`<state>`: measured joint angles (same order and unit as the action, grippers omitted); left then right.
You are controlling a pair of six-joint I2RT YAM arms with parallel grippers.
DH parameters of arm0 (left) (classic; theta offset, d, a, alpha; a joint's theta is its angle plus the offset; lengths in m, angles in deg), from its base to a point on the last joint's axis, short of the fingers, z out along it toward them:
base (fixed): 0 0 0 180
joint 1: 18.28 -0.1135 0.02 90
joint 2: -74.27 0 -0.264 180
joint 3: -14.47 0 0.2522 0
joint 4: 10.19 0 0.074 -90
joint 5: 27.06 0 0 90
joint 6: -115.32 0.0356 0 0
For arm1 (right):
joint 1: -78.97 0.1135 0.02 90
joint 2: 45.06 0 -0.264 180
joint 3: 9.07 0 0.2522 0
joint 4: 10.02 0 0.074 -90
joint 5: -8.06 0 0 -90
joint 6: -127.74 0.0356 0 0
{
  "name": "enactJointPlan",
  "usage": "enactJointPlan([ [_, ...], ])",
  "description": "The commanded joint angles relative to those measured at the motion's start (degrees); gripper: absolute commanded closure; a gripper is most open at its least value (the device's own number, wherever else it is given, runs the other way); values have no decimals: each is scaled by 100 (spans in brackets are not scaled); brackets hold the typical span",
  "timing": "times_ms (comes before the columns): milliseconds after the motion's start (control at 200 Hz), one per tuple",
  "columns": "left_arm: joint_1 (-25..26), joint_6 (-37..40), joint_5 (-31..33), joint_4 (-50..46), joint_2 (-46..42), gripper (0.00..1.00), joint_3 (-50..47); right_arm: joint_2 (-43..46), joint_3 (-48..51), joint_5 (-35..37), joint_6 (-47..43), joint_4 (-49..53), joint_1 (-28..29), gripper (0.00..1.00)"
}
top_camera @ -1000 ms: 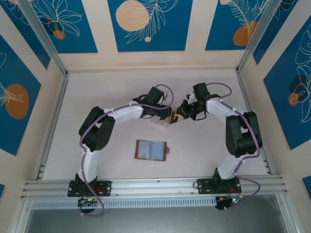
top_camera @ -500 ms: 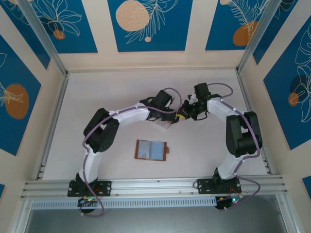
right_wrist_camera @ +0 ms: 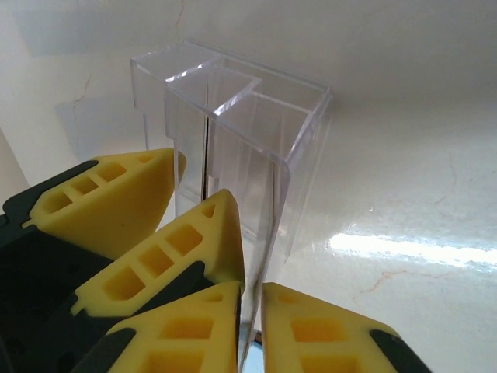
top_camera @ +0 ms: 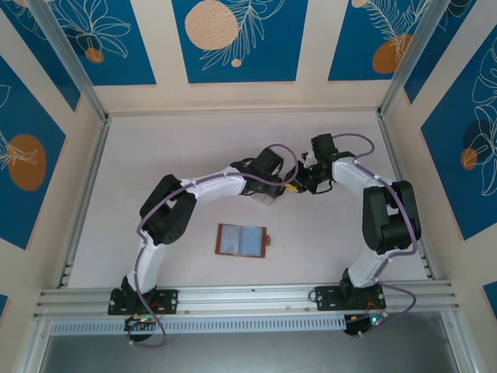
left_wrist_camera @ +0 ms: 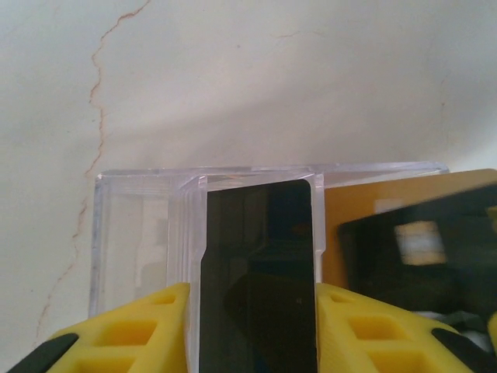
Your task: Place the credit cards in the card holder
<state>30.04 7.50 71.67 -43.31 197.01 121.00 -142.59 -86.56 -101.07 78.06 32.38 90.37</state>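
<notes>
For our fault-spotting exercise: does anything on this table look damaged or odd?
Thin reddish crack lines run across the white table behind the clear stand, like surface damage or staining. Nothing else stands out.

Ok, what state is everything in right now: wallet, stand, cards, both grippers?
card holder: open, lying flat on the table.
clear stand: upright, black card in a slot.
black card: standing in the stand.
yellow card: upright, whether slotted unclear.
left gripper: fingers either side of the black card, contact unclear.
right gripper: fingers close together, grip unclear.
</notes>
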Motion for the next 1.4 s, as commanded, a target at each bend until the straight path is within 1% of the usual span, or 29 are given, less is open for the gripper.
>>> enactJointPlan([
  [0,81,130,394,-387,290,64,15,198,-95,46,-37,278,37,81],
  [70,90,117,442,-393,323,65,30,209,-112,59,-46,309,50,83],
  [135,90,112,479,-396,347,66,39,212,-114,76,-57,313,60,89],
  [245,108,119,513,-385,350,67,39,191,-122,51,-75,317,72,93],
  [505,116,104,625,-444,444,67,101,266,-227,154,-144,505,169,96],
  [570,117,87,677,-448,453,67,100,306,-259,177,-168,574,186,99],
  [845,108,-9,835,-541,469,68,142,389,-546,121,-320,892,179,100],
  [1050,42,-166,853,-731,477,69,240,346,-766,-83,-371,950,14,100],
  [1275,-52,-421,777,-1019,636,70,563,220,-996,-391,-415,950,-196,100],
  [1396,-137,-615,738,-1198,739,70,784,200,-1100,-442,-476,945,-264,100],
])
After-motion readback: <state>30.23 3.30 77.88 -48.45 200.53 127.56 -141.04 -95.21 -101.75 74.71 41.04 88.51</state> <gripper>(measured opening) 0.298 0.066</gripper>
